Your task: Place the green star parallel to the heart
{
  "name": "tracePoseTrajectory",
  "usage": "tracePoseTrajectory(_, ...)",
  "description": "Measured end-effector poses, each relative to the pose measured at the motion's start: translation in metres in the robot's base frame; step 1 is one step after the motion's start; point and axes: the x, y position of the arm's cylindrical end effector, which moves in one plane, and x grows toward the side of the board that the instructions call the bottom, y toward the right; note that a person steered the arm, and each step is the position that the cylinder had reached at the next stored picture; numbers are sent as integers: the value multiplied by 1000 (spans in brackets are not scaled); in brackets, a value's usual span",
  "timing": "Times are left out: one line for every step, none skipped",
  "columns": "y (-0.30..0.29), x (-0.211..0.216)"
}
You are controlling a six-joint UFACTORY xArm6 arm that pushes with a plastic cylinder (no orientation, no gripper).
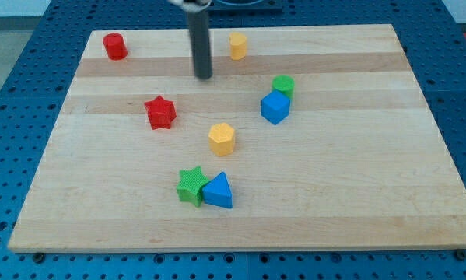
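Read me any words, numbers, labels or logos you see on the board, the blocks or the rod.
None: no readable text anywhere. The wooden board is bare, and the blocks, such as the green star and blue triangular block, carry no markings. The rod ending in my tip is plain dark.

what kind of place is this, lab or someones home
Most likely a robotics lab bench. A pale wooden board lies on a blue perforated metal table, small coloured plastic blocks such as the green star block are scattered on it, and a dark rod's tip hangs over it.
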Motion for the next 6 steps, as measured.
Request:
tracePoseTrajectory(-7,17)
tracePoseTrajectory(-7,55)
tracePoseTrajectory(-7,100)
tracePoseTrajectory(-17,143)
tracePoseTrajectory(-49,183)
tracePoseTrajectory(-100,221)
